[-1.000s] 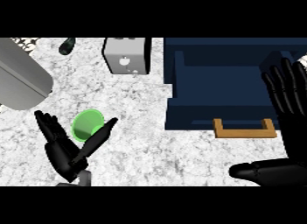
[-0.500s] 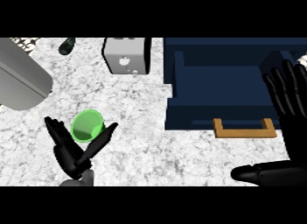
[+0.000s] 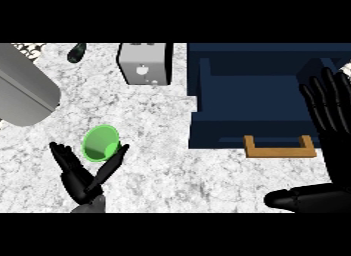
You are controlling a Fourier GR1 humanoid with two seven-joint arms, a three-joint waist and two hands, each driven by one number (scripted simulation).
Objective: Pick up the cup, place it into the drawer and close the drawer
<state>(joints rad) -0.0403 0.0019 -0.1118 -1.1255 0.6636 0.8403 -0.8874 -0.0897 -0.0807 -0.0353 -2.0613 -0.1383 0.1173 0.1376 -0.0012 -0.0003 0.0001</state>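
Note:
A green cup (image 3: 100, 143) stands on the white marble counter at the lower left, its open mouth showing. My left hand (image 3: 80, 174) is just below it, fingers straight and spread on both sides of the cup, not curled round it. The dark blue drawer (image 3: 252, 100) is pulled open at the upper right, with a wooden handle (image 3: 278, 148) on its front. My right hand (image 3: 336, 110) rests open at the right edge, fingers up, over the drawer's right side.
A large grey cylinder (image 3: 15, 85) lies at the upper left. A white boxy appliance (image 3: 144, 63) stands at the top middle, with a small dark object (image 3: 76, 51) to its left. Bare counter (image 3: 185, 175) lies between the cup and the drawer.
My left hand has slid right and down, with its fingers now flanking the cup. The cup's mouth shows more openly. The right hand and drawer have not moved.

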